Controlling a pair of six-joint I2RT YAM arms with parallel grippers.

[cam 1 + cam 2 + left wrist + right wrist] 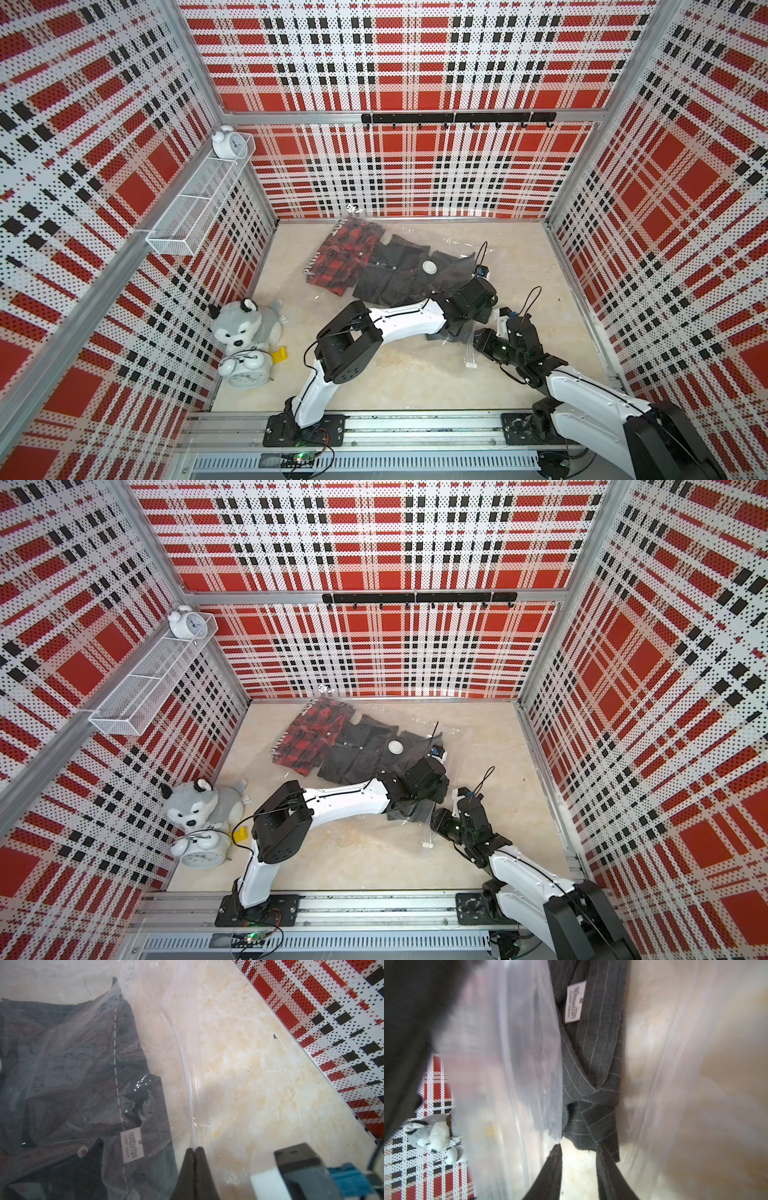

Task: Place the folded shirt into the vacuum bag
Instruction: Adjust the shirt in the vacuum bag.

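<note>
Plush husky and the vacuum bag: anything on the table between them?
Nothing. In both top views, only bare tabletop separates the plush husky from the nearest edge of the vacuum bag.

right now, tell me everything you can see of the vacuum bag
The vacuum bag is clear, crinkly plastic lying on the pale table, with a round white valve on top and a white slider clip at its mouth. A dark pinstriped shirt and red plaid cloth show through it. The left gripper pinches its edge, jaws shut; the right gripper has its jaws apart at the mouth.
</note>
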